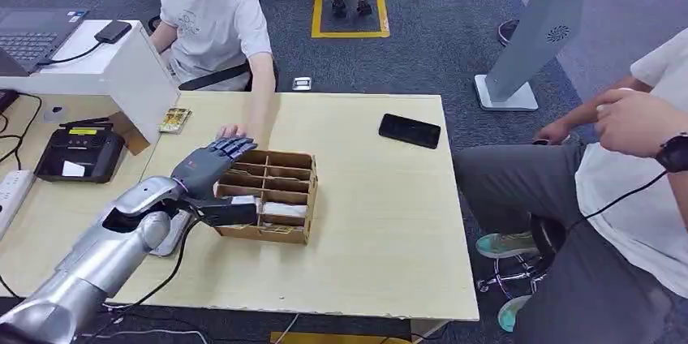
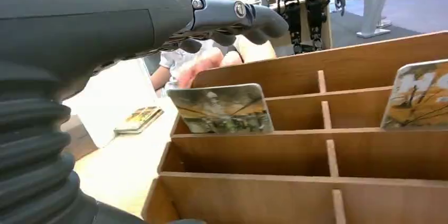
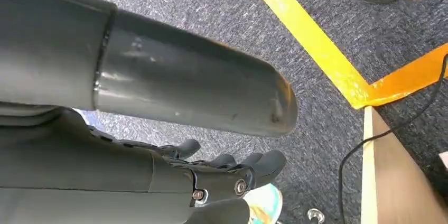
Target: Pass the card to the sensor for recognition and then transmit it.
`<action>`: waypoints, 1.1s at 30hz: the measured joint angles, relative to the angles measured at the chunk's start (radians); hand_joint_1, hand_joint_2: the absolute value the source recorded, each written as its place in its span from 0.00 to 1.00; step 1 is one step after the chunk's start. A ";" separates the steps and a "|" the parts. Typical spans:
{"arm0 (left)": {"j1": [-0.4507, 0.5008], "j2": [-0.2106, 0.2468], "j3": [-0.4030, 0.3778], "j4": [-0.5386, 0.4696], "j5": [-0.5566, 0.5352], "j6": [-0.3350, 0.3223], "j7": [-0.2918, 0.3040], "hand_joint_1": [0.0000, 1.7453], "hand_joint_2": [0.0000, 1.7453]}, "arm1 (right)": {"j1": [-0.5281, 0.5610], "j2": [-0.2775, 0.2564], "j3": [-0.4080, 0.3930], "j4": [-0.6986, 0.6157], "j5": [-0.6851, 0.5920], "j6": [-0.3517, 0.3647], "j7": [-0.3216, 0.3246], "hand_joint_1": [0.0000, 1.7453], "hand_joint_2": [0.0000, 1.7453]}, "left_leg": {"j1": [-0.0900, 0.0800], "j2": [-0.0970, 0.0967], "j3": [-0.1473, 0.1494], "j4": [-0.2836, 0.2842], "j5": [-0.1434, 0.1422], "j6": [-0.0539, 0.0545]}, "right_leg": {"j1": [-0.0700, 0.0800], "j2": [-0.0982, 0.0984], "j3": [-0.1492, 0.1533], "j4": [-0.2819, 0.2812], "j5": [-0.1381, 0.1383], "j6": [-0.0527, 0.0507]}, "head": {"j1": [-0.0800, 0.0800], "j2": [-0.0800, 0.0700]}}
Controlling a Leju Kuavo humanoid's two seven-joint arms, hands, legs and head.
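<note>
Left hand (image 1: 212, 164): you see it closest to you, hovering over the near-left corner of the wooden box (image 1: 296, 167), fingers spread and holding nothing.
Right hand (image 3: 211, 179): yours hangs beside the table edge above the grey carpet, fingers loosely curled, nothing in them; I read it as unclenched and empty.
Card (image 2: 221, 109): it stands upright in a compartment of the box, just beyond your left fingertips, not yet touched. A second card (image 2: 418, 96) stands in a slot further along.
Step in hand: by my judgement, you are reaching to pick the card; sensing and handing over lie ahead.
Next move: you would need to lower the fingers into the narrow slot and pinch the card's top edge without pushing the dividers.
Materials: the box is thin plywood, with straight partitions and matte walls; the card is flat, glossy, round-cornered and printed with a picture; the table (image 1: 381, 222) is pale laminate.
Nearby: a person's hand (image 1: 231, 131) rests behind the box.
</note>
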 joint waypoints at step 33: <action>0.000 0.181 -0.034 -0.243 0.207 -0.063 -0.020 0.00 1.00 | -0.003 0.000 0.001 0.000 0.000 0.000 0.000 0.00 0.00 | 0.001 0.000 -0.001 0.000 0.000 0.000 | 0.000 0.000 -0.002 0.000 0.000 -0.001 | 0.000 0.000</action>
